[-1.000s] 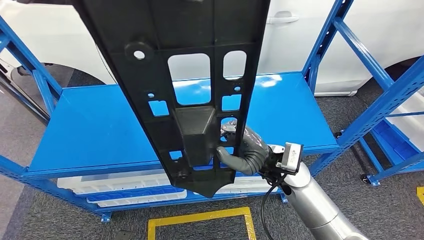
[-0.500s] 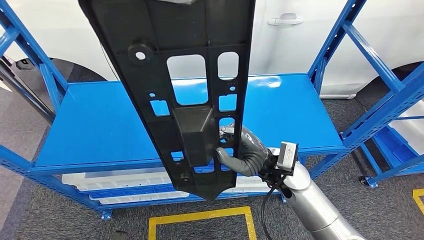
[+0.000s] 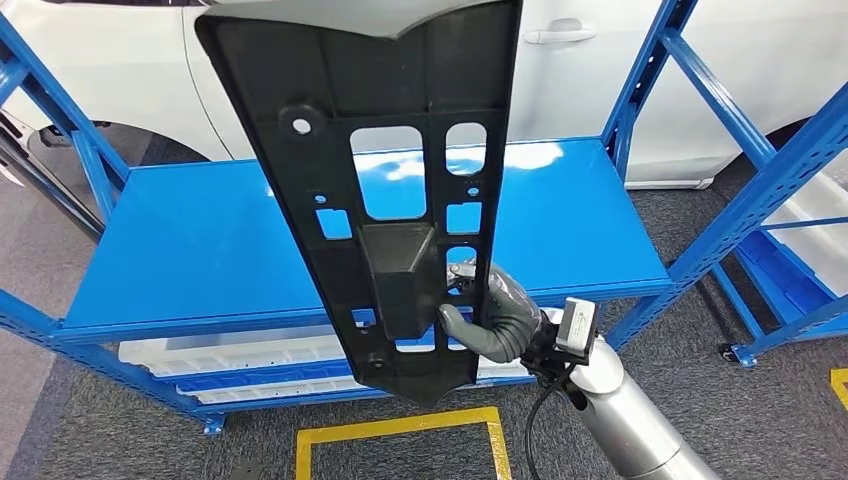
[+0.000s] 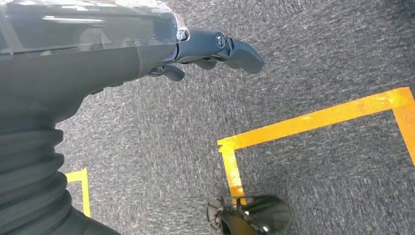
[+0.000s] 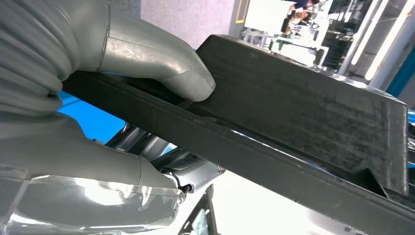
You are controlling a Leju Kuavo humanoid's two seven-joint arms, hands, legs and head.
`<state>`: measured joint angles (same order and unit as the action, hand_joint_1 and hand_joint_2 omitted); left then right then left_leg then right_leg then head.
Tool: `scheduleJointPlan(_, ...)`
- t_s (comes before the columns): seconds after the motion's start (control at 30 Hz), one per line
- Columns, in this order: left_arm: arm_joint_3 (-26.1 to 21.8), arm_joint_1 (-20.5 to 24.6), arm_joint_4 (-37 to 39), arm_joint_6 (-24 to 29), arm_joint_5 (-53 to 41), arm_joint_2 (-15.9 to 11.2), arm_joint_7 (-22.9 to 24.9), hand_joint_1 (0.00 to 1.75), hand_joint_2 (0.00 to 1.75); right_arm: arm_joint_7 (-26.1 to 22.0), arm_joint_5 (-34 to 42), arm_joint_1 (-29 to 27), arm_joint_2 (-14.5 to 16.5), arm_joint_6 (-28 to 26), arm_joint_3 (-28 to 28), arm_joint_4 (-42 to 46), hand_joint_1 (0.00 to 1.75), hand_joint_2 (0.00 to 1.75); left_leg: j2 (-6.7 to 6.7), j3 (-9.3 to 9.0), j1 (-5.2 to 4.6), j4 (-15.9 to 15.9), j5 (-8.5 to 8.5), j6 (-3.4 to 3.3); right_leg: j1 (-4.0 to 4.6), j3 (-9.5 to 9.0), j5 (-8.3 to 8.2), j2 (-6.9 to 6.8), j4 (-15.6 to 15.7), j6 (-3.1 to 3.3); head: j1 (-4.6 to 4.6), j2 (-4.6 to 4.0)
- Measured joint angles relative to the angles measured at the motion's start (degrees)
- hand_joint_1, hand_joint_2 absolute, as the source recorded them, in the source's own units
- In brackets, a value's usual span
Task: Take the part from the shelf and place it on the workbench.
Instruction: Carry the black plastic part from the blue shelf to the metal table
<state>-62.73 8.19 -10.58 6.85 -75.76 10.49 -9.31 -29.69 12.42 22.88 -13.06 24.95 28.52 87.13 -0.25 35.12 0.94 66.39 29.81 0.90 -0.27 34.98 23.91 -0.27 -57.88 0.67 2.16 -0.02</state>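
Observation:
A long black plastic part (image 3: 390, 190) with several cut-outs stands upright in the air in front of the blue shelf (image 3: 190, 260). My right hand (image 3: 495, 315) grips its lower right edge, thumb on the near face and fingers behind. The right wrist view has the thumb (image 5: 161, 63) pressing on the part's black rim (image 5: 293, 117). My left hand (image 4: 195, 49) hangs over the carpet, its dark fingers (image 4: 240, 49) open and holding nothing.
The blue shelf deck is bare, with blue uprights (image 3: 655, 75) on both sides and white trays (image 3: 230, 355) on the level below. A white car (image 3: 620, 60) stands behind. Yellow floor tape (image 3: 400, 435) marks the grey carpet at my feet.
The part and my right hand have shifted a little to the right and lower in the picture. The whole scene has shifted slightly too, so the camera has moved. The grip is unchanged.

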Motion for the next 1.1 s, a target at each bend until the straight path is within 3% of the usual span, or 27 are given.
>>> scheduleJointPlan(0.07, 0.03, 0.13, 0.0, -0.11, -0.11, 0.0, -0.04, 0.0, 1.75, -0.16, -0.12, -0.14, -0.14, -0.28, -0.15, 0.45, 1.71, 1.75, -0.04, -3.15, -0.13, -6.07, -1.71, -0.43, 0.21, 0.6, -0.09, 0.08, -0.7, -0.52, 0.0, -0.01)
scheduleJointPlan(0.2, 0.09, 0.01, 0.0, -0.18, -0.16, -0.02, -0.2, 0.0, 1.75, -0.29, -0.34, -0.44, -0.35, -0.42, -0.28, 1.21, 1.71, 1.75, -0.07, -3.17, -0.29, -7.45, -2.73, -1.75, 0.21, 1.26, -0.63, 0.24, -0.86, -1.97, -0.01, 0.01)
scheduleJointPlan(0.27, 0.09, 0.08, 0.0, -0.15, -0.11, -0.04, -0.33, 0.0, 1.75, -0.27, -0.46, -0.61, -0.47, -0.46, -0.34, 1.52, 1.71, 1.75, 0.04, -2.69, -0.05, -7.84, -3.57, -2.43, 0.05, 2.44, 1.78, 0.3, -3.56, -2.61, -0.02, 0.0)
scheduleJointPlan(0.33, 0.08, 0.05, 0.0, -0.13, 0.03, -0.03, -0.42, 0.0, 1.75, -0.24, -0.67, -0.88, -0.51, -0.47, -0.38, 1.7, 1.71, 1.75, 0.12, -1.97, -0.05, -7.88, -4.16, -2.74, -0.14, 5.04, 6.3, 0.29, -10.39, -3.14, -0.02, 0.0)
scheduleJointPlan(0.4, 0.05, -0.15, 0.0, -0.07, 0.25, -0.02, -0.44, 0.0, 1.75, -0.13, -0.85, -1.32, -0.5, -0.47, -0.35, 1.72, 1.71, 1.75, 0.15, -1.21, -0.1, -7.84, -4.69, -2.73, -0.26, 6.72, 8.81, 0.28, -16.04, -3.38, -0.02, 0.01)
scheduleJointPlan(0.43, 0.03, -0.22, 0.0, -0.03, 0.35, -0.02, -0.46, 0.0, 1.75, -0.06, -0.88, -1.48, -0.5, -0.47, -0.33, 1.72, 1.71, 1.75, 0.14, -0.88, -0.12, -7.82, -4.95, -2.69, -0.3, 6.15, 8.58, 0.28, -16.1, -3.35, -0.02, 0.01)
scheduleJointPlan(0.47, 0.01, -0.25, 0.0, 0.03, 0.44, -0.02, -0.48, 0.0, 1.75, 0.03, -0.91, -1.55, -0.49, -0.47, -0.32, 1.74, 1.71, 1.75, 0.11, -0.63, -0.14, -7.81, -5.18, -2.61, -0.32, 4.34, 7.38, 0.28, -13.7, -3.2, -0.02, 0.01)
scheduleJointPlan(0.53, -0.03, -0.27, 0.0, 0.13, 0.52, 0.02, -0.53, 0.0, 1.75, 0.11, -0.91, -1.48, -0.49, -0.47, -0.38, 1.86, 1.71, 1.75, 0.02, -0.36, -0.24, -7.81, -5.57, -2.33, -0.14, -0.95, 4.59, 0.28, -5.35, -2.55, -0.02, 0.01)
scheduleJointPlan(0.6, -0.06, -0.26, 0.0, 0.2, 0.54, 0.09, -0.56, 0.0, 1.75, 0.13, -0.9, -1.36, -0.44, -0.47, -0.46, 2.03, 1.71, 1.75, 0.02, -0.16, -0.31, -7.81, -5.95, -1.82, 0.26, -3.76, 3.37, 0.24, -0.19, -1.8, -0.02, 0.01)
scheduleJointPlan(0.7, -0.07, -0.28, 0.0, 0.23, 0.55, 0.13, -0.57, 0.0, 1.75, 0.13, -0.9, -1.33, -0.37, -0.47, -0.52, 2.14, 1.71, 1.75, 0.07, 0.11, -0.2, -7.91, -6.45, -0.81, 0.42, -3.59, 2.63, 0.15, 0.61, -0.91, -0.01, 0.0)
scheduleJointPlan(0.73, -0.07, -0.3, 0.0, 0.23, 0.53, 0.13, -0.58, 0.0, 1.75, 0.14, -0.9, -1.32, -0.33, -0.46, -0.55, 2.15, 1.71, 1.75, 0.07, 0.41, -0.22, -7.37, -5.86, -0.53, 0.28, -3.53, 2.16, 0.06, 0.99, -0.51, -0.01, 0.0)
scheduleJointPlan(0.8, -0.07, -0.32, 0.0, 0.22, 0.47, 0.11, -0.59, 0.0, 1.75, 0.16, -0.9, -1.29, -0.22, -0.42, -0.59, 2.16, 1.71, 1.75, 0.05, 2.06, -0.23, -3.25, -2.5, -0.15, 0.0, -3.14, 1.23, -0.18, 1.61, 0.17, 0.0, 0.0)
scheduleJointPlan(0.87, -0.07, -0.38, 0.0, 0.2, 0.4, 0.1, -0.6, 0.0, 1.75, 0.18, -0.88, -1.35, -0.16, -0.39, -0.59, 2.18, 1.71, 1.75, 0.04, 4.65, -0.23, 4.17, 1.95, 0.15, 0.09, -2.2, 0.64, -0.27, 1.45, 0.45, 0.0, 0.0)
scheduleJointPlan(0.9, -0.07, -0.43, 0.0, 0.19, 0.36, 0.09, -0.6, 0.0, 1.75, 0.19, -0.89, -1.4, -0.15, -0.38, -0.59, 2.18, 1.71, 1.75, 0.05, 5.41, -0.22, 6.91, 3.16, 0.26, 0.12, -1.65, 0.4, -0.29, 1.23, 0.41, 0.0, 0.01)
scheduleJointPlan(0.93, -0.07, -0.48, 0.0, 0.19, 0.32, 0.09, -0.6, 0.0, 1.75, 0.22, -0.9, -1.42, -0.15, -0.37, -0.59, 2.18, 1.71, 1.75, 0.05, 5.24, -0.21, 7.76, 3.32, 0.33, 0.12, -1.09, 0.2, -0.29, 0.95, 0.33, 0.0, 0.0)
scheduleJointPlan(0.97, -0.07, -0.52, 0.0, 0.19, 0.28, 0.08, -0.61, 0.0, 1.75, 0.26, -0.9, -1.43, -0.15, -0.36, -0.59, 2.18, 1.71, 1.75, 0.06, 3.92, -0.19, 6.23, 2.46, 0.35, 0.1, -0.6, 0.05, -0.28, 0.63, 0.22, 0.0, 0.01)
scheduleJointPlan(1.03, -0.07, -0.49, 0.0, 0.18, 0.25, 0.04, -0.68, 0.0, 1.75, 0.33, -0.9, -1.43, -0.14, -0.32, -0.6, 2.25, 1.71, 1.75, 0.06, -0.76, -0.13, -1.27, -0.12, 0.19, 0.06, 0.26, -0.14, -0.27, -0.14, -0.09, 0.0, 0.0)
scheduleJointPlan(1.1, -0.07, -0.44, 0.01, 0.14, 0.28, 0.02, -0.79, 0.0, 1.75, 0.4, -0.88, -1.38, -0.14, -0.25, -0.64, 2.42, 1.71, 1.75, -0.05, -3.49, -0.22, -6.5, -1.48, -0.46, 0.22, 0.96, -0.39, -0.26, -0.82, -0.62, -0.01, 0.0)
